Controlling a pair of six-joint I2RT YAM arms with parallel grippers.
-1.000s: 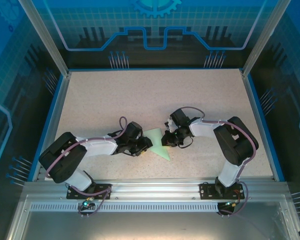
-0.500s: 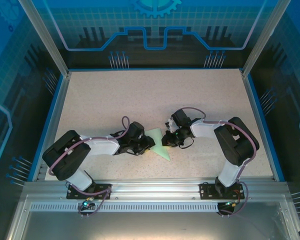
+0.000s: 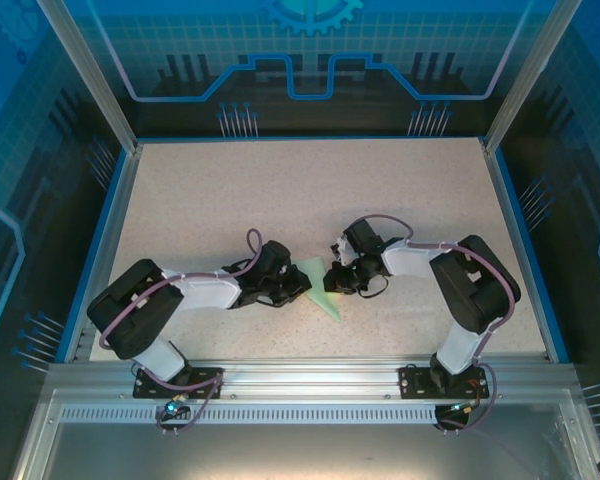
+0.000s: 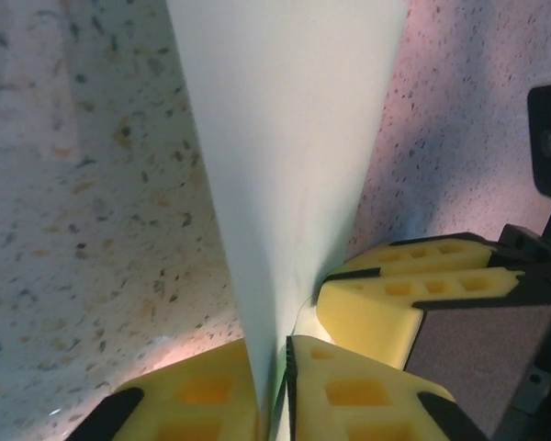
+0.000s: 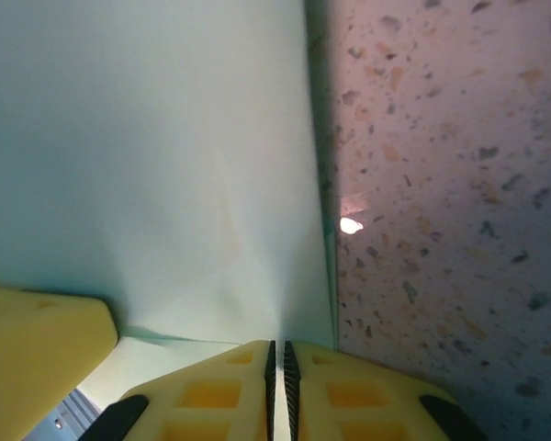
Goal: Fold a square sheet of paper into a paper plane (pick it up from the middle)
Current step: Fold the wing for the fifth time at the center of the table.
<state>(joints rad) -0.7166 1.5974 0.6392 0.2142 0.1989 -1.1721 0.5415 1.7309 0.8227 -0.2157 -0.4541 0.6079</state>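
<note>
The square sheet of paper is pale mint green and folded into a narrow pointed wedge. It sits at the middle of the table, between the two arms. My left gripper meets it from the left. In the left wrist view the paper rises as a tall fold, and my left gripper is shut on its lower edge. My right gripper meets it from the right. In the right wrist view the paper stands as a flat panel, with my right gripper shut on its bottom edge.
The speckled beige tabletop has a blue rim and metal frame posts at its corners. A yellow finger of the right gripper sits close beside my left fingers. A yellow finger of the left gripper shows at the left of the right wrist view.
My left gripper has slid a little to the right and closed on the paper. The green shape between the grippers looks narrower. The right arm has barely moved.
</note>
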